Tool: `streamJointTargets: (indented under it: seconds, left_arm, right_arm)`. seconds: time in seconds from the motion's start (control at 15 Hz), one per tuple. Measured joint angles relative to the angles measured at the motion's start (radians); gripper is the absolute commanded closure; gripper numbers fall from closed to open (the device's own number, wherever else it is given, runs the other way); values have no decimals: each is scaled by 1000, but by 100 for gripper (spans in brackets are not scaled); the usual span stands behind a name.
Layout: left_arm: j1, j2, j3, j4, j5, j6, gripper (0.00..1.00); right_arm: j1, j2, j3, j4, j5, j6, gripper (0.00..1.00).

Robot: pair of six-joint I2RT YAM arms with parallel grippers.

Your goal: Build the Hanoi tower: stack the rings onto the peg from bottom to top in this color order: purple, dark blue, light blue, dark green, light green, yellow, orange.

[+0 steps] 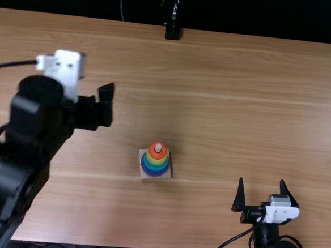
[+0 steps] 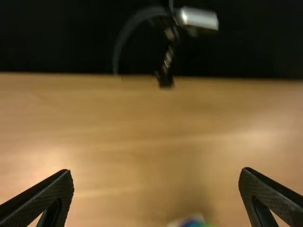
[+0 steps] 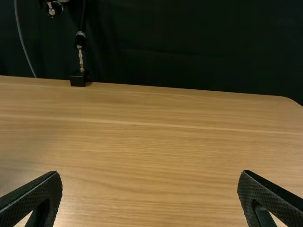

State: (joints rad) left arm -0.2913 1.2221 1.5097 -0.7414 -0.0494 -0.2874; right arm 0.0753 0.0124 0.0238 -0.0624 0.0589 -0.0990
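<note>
Fingers, top view: right gripper [image 1: 261,183], one pair, spread wide, nothing held, near the near edge of the table [image 1: 223,105]; left gripper [image 1: 105,104], raised left of the tower. Item: ring tower [image 1: 155,162], on pale square base [image 1: 144,177], between the two; orange ring [image 1: 153,152] uppermost around the peg [image 1: 158,148], then yellow, green, blue shades.
Left wrist view: fingers [image 2: 57,196] far apart, empty; tower and base partly visible, blurred.
Right wrist view: fingers [image 3: 42,194] far apart, empty; black stand [image 3: 78,78] at the table's far edge.

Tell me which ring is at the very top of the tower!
The orange ring: the white peg tip pokes up through it, and the yellow ring sits just below.
</note>
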Motion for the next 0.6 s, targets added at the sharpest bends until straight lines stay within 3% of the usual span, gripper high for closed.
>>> streamJointTargets:
  seconds: [0.2,0.27,0.47,0.53,0.6]
  left_arm:
    - [151,-312,-432,225,-4,1,0]
    - [163,-406,-546,256,3,1,0]
    - [162,-747,-929,415,109,2,0]
    - [167,-829,-1037,481,122,2,0]
    - [185,-933,-1170,541,114,2,0]
  right_arm:
    - [0,0,0,0,0,0,0]
    - [0,0,0,0,0,0,0]
    - [0,0,0,0,0,0,0]
    - [0,0,0,0,0,0,0]
    - [0,0,0,1,0,0,0]
